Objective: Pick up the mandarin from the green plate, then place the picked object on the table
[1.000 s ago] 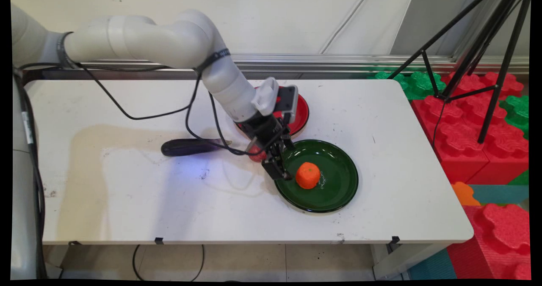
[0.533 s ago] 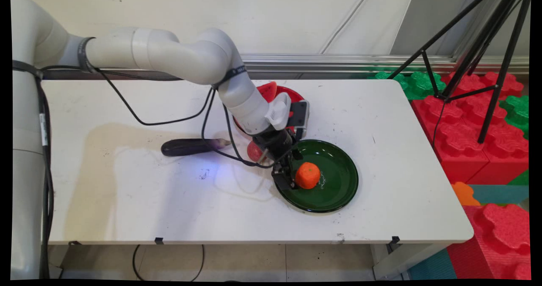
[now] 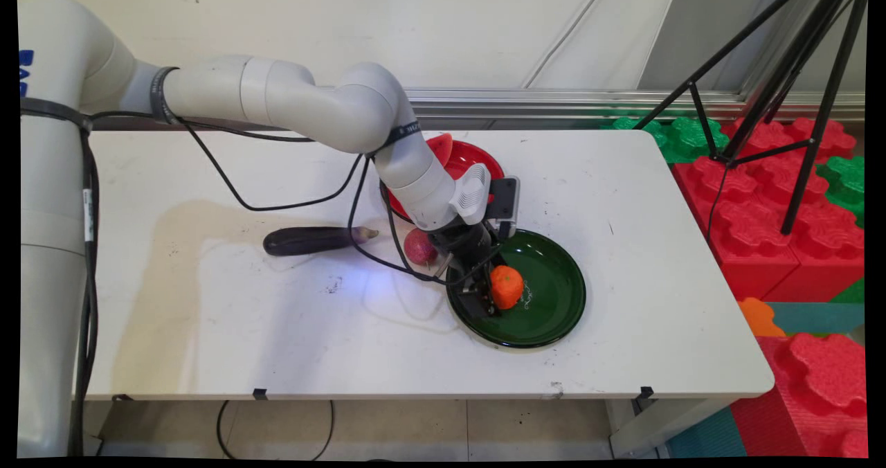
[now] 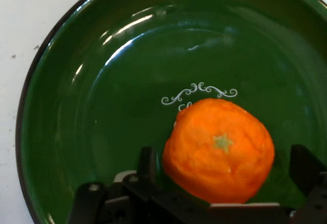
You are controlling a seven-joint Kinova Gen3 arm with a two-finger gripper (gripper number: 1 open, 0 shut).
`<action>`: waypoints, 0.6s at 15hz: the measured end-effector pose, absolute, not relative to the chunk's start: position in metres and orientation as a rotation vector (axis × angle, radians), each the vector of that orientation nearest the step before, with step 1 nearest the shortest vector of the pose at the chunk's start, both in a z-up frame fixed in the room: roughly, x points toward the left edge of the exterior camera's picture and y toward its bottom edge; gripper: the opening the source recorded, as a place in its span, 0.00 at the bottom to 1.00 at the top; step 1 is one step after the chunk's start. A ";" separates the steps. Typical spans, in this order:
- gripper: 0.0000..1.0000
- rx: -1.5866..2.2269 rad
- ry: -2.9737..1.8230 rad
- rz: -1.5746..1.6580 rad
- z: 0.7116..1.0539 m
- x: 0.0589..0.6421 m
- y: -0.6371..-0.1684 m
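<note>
Gripper: the black gripper (image 3: 493, 296) (image 4: 225, 170) is low over the green plate (image 3: 554, 309) (image 4: 66, 106), inside its left part; the fingers stand wide apart, one on each side of the orange, and in the hand view a gap shows between each finger (image 4: 147, 164) and the fruit; it holds nothing.
Orange: the orange (image 3: 507, 286) (image 4: 219, 150) lies on the green plate, a little left of the middle; its small green stem mark faces the hand camera; it sits between the two fingers, just beside a white ornament printed on the plate's bottom.
Green plate: dark green with a black rim; it stands on the white table (image 3: 208, 329) at the right of the centre, nearer to the front edge; only the orange lies in it.
Red plate: a red plate (image 3: 477, 160) stands behind the green plate, partly hidden by the arm's wrist; a slice of watermelon (image 3: 441, 148) stands at its back left rim.
Red fruit: a small round reddish fruit (image 3: 419, 246) lies on the table just left of the green plate, between the two plates; what kind of fruit cannot be told.
Eggplant: a dark purple eggplant (image 3: 315, 240) lies on its side to the left, well apart from the plates; its stem end points right.
Surroundings: red and green foam blocks (image 3: 782, 198) and a black tripod (image 3: 782, 87) stand at the right of the table.
</note>
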State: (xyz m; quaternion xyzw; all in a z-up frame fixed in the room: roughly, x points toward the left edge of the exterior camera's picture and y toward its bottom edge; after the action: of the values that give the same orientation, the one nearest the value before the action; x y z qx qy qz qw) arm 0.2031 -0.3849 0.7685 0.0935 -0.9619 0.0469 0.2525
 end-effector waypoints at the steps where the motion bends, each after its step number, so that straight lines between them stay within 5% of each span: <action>1: 1.00 0.252 -2.615 0.129 0.768 0.202 -0.385; 2: 0.00 0.250 -2.614 0.131 0.767 0.201 -0.386; 9: 0.00 0.248 -2.608 0.136 0.771 0.200 -0.385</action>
State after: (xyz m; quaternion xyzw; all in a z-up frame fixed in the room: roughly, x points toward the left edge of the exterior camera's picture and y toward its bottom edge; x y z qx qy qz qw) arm 0.1996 -0.3853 0.7708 0.0914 -0.9610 0.0500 0.2563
